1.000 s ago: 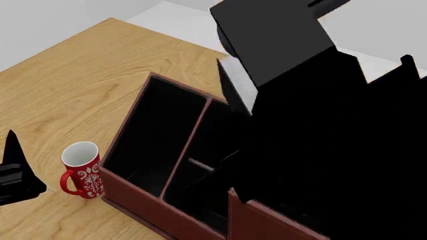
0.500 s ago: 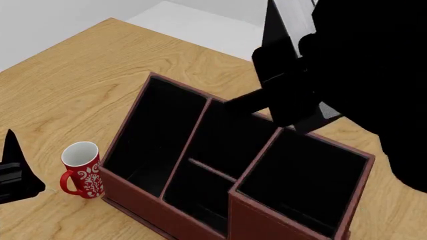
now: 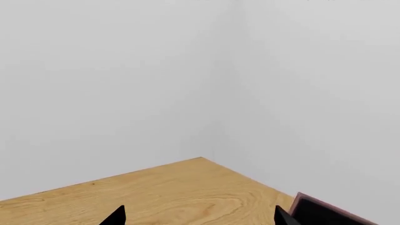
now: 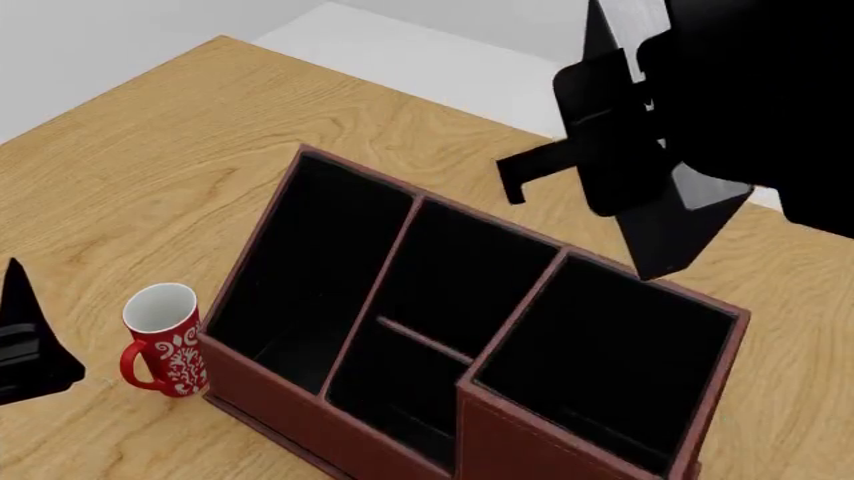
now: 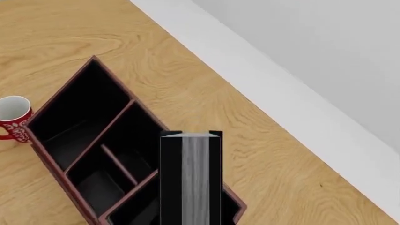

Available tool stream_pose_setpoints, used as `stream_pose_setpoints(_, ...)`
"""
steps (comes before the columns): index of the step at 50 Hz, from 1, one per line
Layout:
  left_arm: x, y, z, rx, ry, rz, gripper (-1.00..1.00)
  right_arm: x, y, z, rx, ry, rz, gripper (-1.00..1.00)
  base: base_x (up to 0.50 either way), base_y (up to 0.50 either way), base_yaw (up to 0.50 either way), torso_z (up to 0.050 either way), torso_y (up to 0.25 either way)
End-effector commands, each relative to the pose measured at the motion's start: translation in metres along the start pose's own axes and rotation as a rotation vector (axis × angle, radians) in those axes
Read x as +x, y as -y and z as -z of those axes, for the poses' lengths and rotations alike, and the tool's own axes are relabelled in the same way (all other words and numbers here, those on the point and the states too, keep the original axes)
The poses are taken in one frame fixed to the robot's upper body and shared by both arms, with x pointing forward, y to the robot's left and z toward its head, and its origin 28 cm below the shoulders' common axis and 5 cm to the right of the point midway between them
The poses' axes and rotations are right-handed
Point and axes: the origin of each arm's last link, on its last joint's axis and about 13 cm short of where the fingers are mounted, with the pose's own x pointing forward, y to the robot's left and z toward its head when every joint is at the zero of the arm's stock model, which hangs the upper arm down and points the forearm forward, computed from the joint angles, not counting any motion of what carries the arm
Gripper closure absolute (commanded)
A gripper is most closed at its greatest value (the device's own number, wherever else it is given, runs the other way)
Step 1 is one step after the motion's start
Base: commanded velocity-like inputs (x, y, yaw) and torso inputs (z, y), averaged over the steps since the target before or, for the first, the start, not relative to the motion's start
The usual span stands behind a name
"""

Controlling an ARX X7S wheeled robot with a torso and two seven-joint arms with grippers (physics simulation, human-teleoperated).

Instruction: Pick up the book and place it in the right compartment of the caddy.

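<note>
Since half a second ago the right gripper (image 4: 654, 130) has drifted right and up with the book (image 4: 627, 30), clear of the caddy (image 4: 334, 420).

Head view: book held in the air above the caddy's far edge, behind the right compartment (image 4: 601, 370). A mug (image 4: 163, 340) stands just beside the caddy on the surface (image 4: 134, 150).

Left wrist: left gripper (image 3: 200, 218) fingertips wide apart, holding nothing.

Right wrist: gripper clamps the book (image 5: 190, 178) over the caddy (image 5: 75, 187).

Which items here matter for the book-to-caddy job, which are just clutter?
Job:
- book, held in right gripper
- caddy
- right compartment, no book in it yet

Clutter:
- red mug beside caddy
- left gripper, idle near table edge
</note>
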Motion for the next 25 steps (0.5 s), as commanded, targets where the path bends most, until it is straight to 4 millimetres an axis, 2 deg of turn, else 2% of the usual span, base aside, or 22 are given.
stream_pose_setpoints(1,0.000,-0.001,-0.002,-0.007,0.003,-0.003,-1.00,0.011,0.004,-0.003,-0.007,-0.045,0.037,1.00,0.00,0.00,0.00,0.000,0.000)
stream_pose_setpoints(25,-0.002,-0.002,-0.005,-0.013,0.007,-0.004,-1.00,0.054,0.003,0.004,0.079,-0.129,-0.011,1.00,0.00,0.00,0.00,0.000,0.001)
